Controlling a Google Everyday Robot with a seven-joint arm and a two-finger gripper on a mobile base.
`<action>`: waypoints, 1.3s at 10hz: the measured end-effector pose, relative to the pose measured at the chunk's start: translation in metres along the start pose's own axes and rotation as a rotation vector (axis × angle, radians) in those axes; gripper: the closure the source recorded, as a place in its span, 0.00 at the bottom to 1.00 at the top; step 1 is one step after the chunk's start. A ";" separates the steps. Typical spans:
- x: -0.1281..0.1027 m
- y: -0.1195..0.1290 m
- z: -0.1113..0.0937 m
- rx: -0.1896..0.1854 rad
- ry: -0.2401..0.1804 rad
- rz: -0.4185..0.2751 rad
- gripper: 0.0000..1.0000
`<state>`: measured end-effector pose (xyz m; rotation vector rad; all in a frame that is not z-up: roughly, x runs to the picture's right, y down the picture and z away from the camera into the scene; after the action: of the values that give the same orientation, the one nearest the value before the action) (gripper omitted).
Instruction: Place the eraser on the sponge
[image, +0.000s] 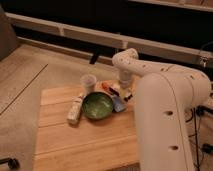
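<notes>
The sponge (119, 104) is a small blue-grey pad lying flat on the wooden table (85, 142), touching the right rim of the green bowl. A small dark bar, apparently the eraser (128, 96), shows just above the sponge's far right corner, under the arm's tip. My gripper (124, 91) hangs down from the white arm's bent wrist (126, 60), right over that dark bar and just behind the sponge. The arm hides the table's right side.
A green bowl (97, 105) sits mid-table. A white bottle (75, 109) lies to its left, and a clear cup (88, 82) stands behind it. An orange piece (106, 86) lies beside a pale object (115, 89). Cables lie on the floor at right.
</notes>
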<state>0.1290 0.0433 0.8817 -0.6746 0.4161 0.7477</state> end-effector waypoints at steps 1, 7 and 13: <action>0.002 0.006 0.005 -0.008 0.015 -0.005 1.00; -0.002 0.017 0.021 -0.018 0.060 -0.010 0.58; -0.002 0.017 0.021 -0.019 0.060 -0.010 0.56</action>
<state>0.1175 0.0660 0.8907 -0.7177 0.4606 0.7241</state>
